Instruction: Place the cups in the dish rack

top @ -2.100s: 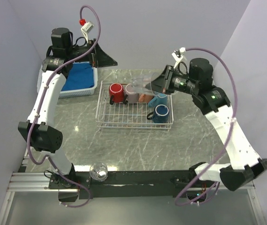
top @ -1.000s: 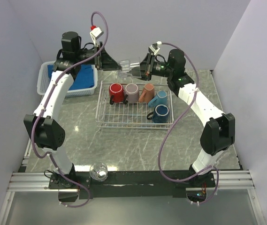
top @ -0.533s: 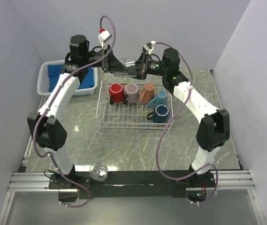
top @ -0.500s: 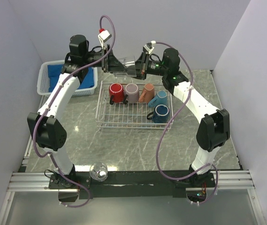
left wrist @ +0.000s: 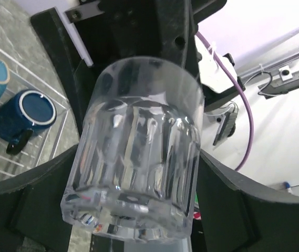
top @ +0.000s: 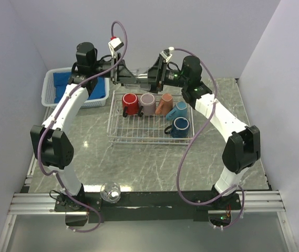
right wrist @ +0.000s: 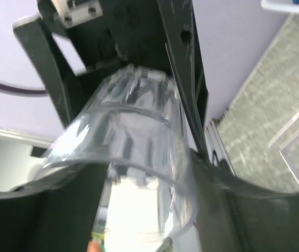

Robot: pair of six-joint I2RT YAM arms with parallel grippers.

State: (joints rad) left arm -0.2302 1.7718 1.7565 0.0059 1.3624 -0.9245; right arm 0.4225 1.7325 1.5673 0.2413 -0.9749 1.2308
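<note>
Down at the lower left, a second glass stands at the desk's near edge. At upper middle, the left hand is clamped on one clear glass, held sideways above the far rim of the dish rack, and the right hand facing it is opening to let the glass go. Five mugs sit inside the rack.
</note>
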